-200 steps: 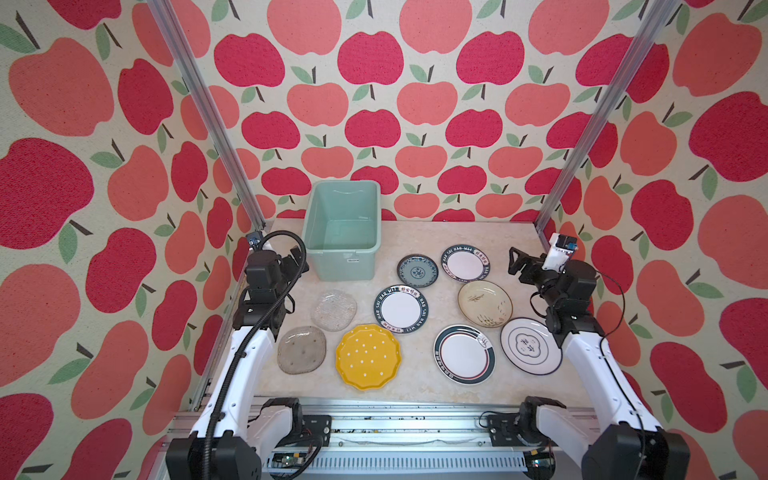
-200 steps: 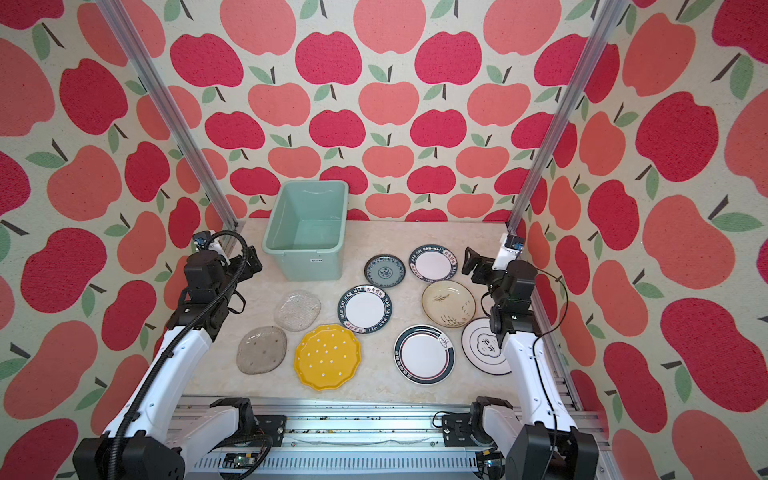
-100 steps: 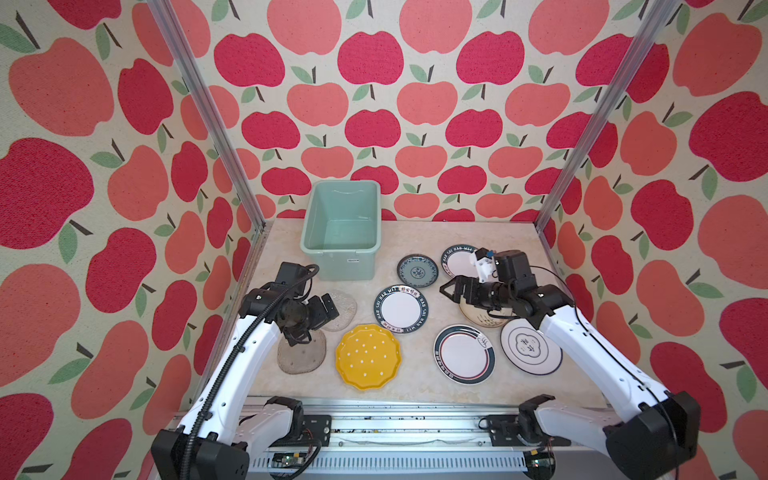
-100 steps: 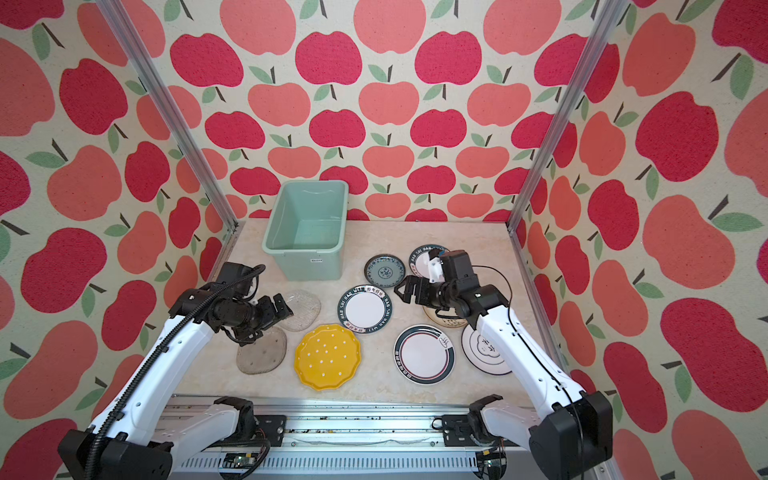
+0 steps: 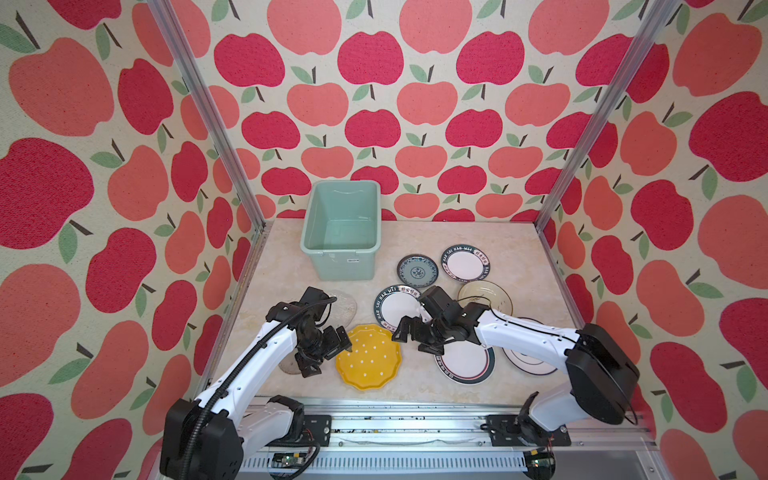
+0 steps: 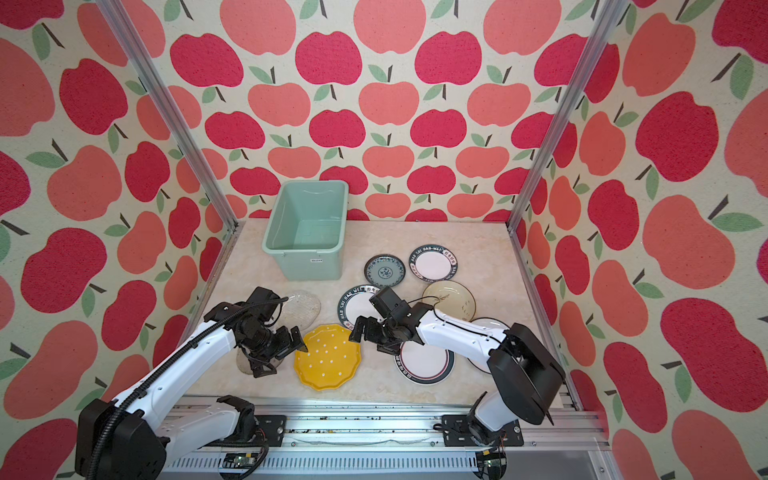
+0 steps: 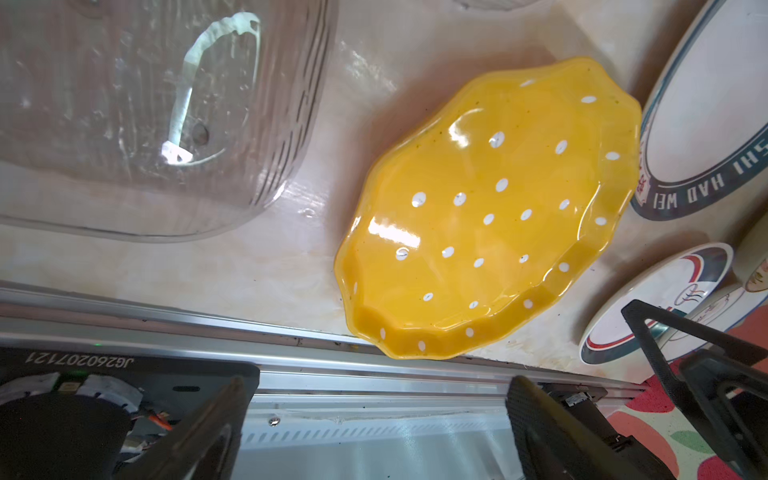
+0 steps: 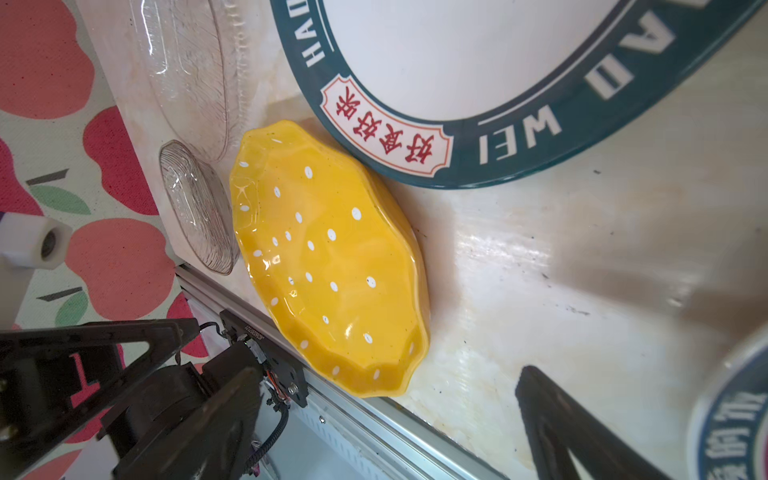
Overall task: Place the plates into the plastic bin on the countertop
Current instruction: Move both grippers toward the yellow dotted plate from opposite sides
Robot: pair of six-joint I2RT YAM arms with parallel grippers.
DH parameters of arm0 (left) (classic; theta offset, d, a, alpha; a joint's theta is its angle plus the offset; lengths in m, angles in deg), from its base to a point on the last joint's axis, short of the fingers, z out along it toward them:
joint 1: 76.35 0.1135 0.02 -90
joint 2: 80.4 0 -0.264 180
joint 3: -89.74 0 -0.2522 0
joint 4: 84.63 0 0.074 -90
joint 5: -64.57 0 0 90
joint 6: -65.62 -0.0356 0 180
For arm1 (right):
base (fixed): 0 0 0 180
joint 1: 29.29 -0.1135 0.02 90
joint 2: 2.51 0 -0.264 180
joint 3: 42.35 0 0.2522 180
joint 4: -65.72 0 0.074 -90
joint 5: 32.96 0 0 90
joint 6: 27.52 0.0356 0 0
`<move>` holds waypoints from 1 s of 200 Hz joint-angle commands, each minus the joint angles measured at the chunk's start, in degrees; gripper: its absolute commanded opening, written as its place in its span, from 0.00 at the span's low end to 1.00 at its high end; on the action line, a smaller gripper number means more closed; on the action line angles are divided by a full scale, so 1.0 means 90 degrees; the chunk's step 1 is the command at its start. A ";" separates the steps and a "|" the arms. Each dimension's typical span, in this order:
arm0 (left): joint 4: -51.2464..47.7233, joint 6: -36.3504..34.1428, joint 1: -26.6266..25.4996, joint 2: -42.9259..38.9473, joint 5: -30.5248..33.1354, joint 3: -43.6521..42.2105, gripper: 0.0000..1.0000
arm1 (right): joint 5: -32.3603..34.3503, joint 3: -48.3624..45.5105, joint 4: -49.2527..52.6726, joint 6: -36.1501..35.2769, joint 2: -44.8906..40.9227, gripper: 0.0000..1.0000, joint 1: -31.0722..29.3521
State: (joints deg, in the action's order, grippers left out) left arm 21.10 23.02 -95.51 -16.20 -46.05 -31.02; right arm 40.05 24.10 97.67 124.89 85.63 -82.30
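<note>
While the left gripper (image 5: 328,358) and the right gripper (image 5: 409,340) hang low over the near part of the countertop (image 5: 419,232), a beige marble-look slab with faint veining, the booth around it closes on three sides with apple-patterned walls (image 5: 374,104) in red and coral on cream. Two slanting aluminium posts (image 5: 208,116) rise from the far corners, and a metal rail (image 5: 374,417) runs along the near edge. Seen close in the right wrist view, the slab is glossy, with a few dark specks on it. The plastic bin (image 5: 338,266), pale mint green with a small white label on its near wall, stands at the far left, close to the back wall. The plates (image 5: 465,262), nine in all, lie outside it on the slab. A yellow dotted plate (image 5: 368,359) lies near the middle of the near edge, two clear glass plates (image 5: 347,303) lie to its left, and the others spread to the right and farther back. The left gripper is just beside the yellow plate's left rim, above the nearer glass plate, jaws spread wide and empty. The right gripper is just beside the far right rim, jaws likewise wide apart and gripping nothing.
</note>
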 commanded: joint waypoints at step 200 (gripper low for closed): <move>0.3086 0.0413 0.0019 0.0883 -0.0726 -0.1176 0.96 | -0.0762 0.0014 -0.1943 0.0837 0.1327 0.89 -0.0171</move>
State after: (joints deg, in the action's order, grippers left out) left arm 46.30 28.39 -95.47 -9.51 -50.79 -41.73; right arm 34.91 25.47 82.85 131.60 97.84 -83.55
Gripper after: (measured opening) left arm 0.967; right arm 0.906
